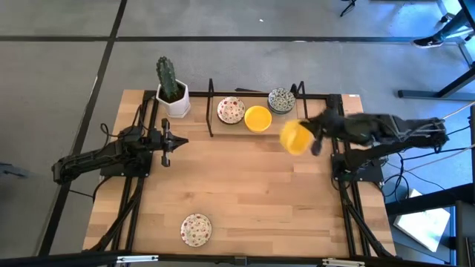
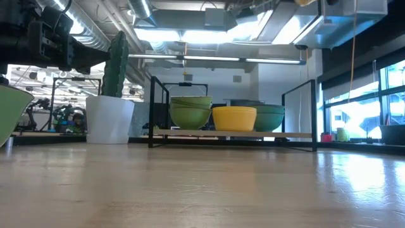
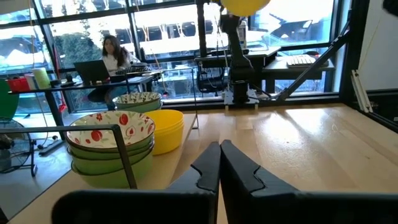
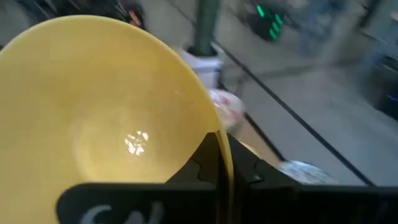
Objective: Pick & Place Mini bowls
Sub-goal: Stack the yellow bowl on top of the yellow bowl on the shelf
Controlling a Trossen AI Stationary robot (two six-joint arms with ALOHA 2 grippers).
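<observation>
A lone speckled bowl sits at the table's near edge, cut off at the low view's left. The left gripper, fingers pressed together, waits mid-left. The right gripper pinches a yellow bowl aloft, near the far rack of stacked bowls; its fingers show in the right wrist view.

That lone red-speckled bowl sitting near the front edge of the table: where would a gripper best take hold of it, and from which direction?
Probably by the rim. The red-speckled bowl sits upright and open on the bare table, nothing beside it, so one finger could drop inside and one outside, coming from above. The right gripper holds a yellow bowl just so, pinching its thin wall. The left gripper waits, shut.
</observation>
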